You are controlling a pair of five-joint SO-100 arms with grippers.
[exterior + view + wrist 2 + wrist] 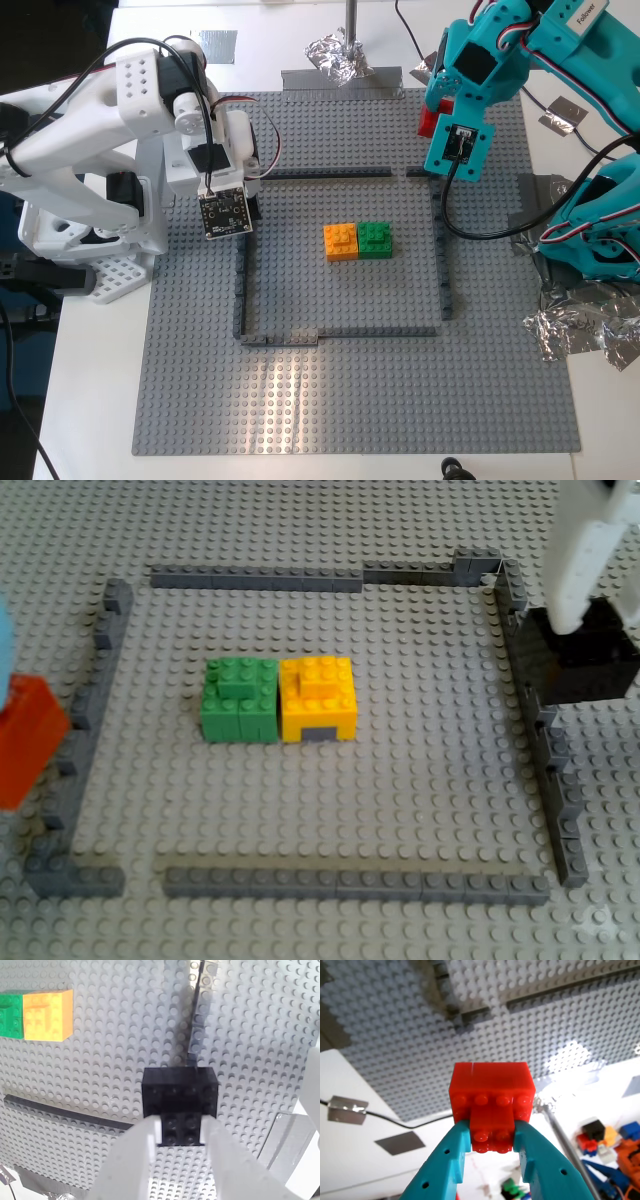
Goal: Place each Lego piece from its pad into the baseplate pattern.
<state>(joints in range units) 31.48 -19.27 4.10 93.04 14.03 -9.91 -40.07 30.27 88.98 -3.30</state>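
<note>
My first gripper (492, 1135), the teal one, is clamped on the red brick (492, 1097), its two fingers pinching the brick's narrow lower tier so the broad studded body hangs free for seating; in the exterior view it is held above the baseplate's (350, 400) 1 o'clock region, just outside the dark-grey outline (440, 260). My second gripper (182, 1132), the white one, is likewise closed on the black brick (180, 1092), gripped by its small tier and carried at the outline's 9 o'clock edge in the exterior view. Both bricks are thus off their pads and lifted clear of the studs, presumably to cross the outline wall without snagging. At the centre stand the orange brick (341, 241) and green brick (375, 239), touching, the start of the row; I judge the free places to lie at its two ends, one facing each arm
</note>
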